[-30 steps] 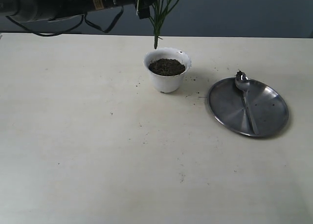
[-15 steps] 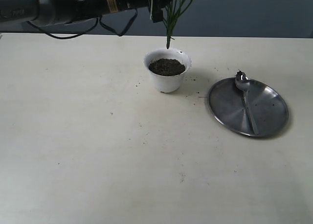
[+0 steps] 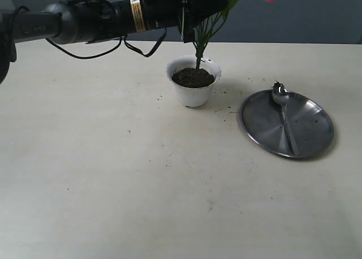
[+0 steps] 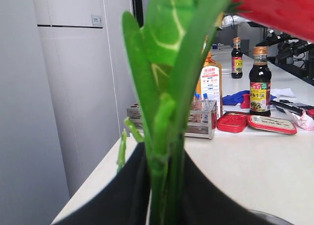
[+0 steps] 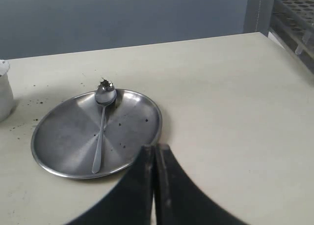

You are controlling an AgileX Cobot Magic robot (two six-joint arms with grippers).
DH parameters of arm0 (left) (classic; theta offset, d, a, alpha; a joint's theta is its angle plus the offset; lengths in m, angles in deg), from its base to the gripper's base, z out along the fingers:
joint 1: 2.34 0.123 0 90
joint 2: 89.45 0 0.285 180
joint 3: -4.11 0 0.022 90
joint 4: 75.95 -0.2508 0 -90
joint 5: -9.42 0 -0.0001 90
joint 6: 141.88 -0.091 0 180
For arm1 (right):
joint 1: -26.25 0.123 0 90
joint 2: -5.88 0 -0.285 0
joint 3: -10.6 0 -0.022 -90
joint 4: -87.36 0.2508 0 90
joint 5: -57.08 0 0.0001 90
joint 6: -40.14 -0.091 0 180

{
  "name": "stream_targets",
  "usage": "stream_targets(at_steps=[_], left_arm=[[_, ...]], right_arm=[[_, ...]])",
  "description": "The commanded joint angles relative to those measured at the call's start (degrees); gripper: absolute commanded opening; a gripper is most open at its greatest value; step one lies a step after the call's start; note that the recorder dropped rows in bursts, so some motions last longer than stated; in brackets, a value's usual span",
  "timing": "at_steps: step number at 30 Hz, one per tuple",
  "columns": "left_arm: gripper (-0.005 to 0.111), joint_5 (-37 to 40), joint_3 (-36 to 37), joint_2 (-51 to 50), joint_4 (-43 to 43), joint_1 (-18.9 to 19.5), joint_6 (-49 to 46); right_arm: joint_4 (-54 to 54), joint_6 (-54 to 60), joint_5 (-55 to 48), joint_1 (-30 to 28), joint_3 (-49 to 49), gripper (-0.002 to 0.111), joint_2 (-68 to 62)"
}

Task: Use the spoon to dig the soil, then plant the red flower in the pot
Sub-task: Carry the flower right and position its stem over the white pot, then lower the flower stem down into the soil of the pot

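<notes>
Left gripper (image 3: pixel 192 16), jaws nipped narrowly on the thin green stems of the artificial red-bloomed flower (image 3: pixel 201 44), hangs above the small white scalloped plastic pot (image 3: pixel 193 95). The stems' long axis runs near-upright, tip down at the dark crumbly soil (image 3: pixel 193 77) (contact uncertain), so insertion calls for a straight descent. Right gripper (image 5: pixel 155 185), pressed together and empty, is held above the table, away from the silver spoon (image 3: pixel 285 117) on the round steel plate (image 3: pixel 263 134).

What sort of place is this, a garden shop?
Probably a robotics lab or test room: a cabled robot arm works over a white table, and another bench holds sauce bottles and a tube rack.
</notes>
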Motion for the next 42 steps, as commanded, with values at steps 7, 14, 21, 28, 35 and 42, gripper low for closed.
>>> stream_targets(at_steps=[7, 14, 21, 28, 35, 42], left_arm=[[0.000, 2.9, -0.3, 0.3, -1.4, 0.1, -0.1], [0.000, -1.1, -0.3, -1.6, 1.1, 1.2, -0.1], [0.000, -1.3, -0.3, -1.8, 1.4, 1.2, -0.8], [0.000, -1.4, -0.7, -3.1, 2.9, 1.2, -1.2], [0.000, -1.4, -0.8, -3.5, 2.3, 1.1, -1.1], [0.000, -1.4, -0.8, -3.5, 1.5, 1.1, -1.3]], right_arm=[[0.1, 0.2, 0.6, -0.2, -0.1, 0.000, 0.2], [0.1, 0.2, 0.6, -0.2, -0.1, 0.000, 0.2], [0.1, 0.2, 0.6, -0.2, -0.1, 0.000, 0.2], [0.1, 0.2, 0.6, -0.2, -0.1, 0.000, 0.2], [0.1, 0.2, 0.6, -0.2, -0.1, 0.000, 0.2], [0.1, 0.2, 0.6, -0.2, -0.1, 0.000, 0.2]])
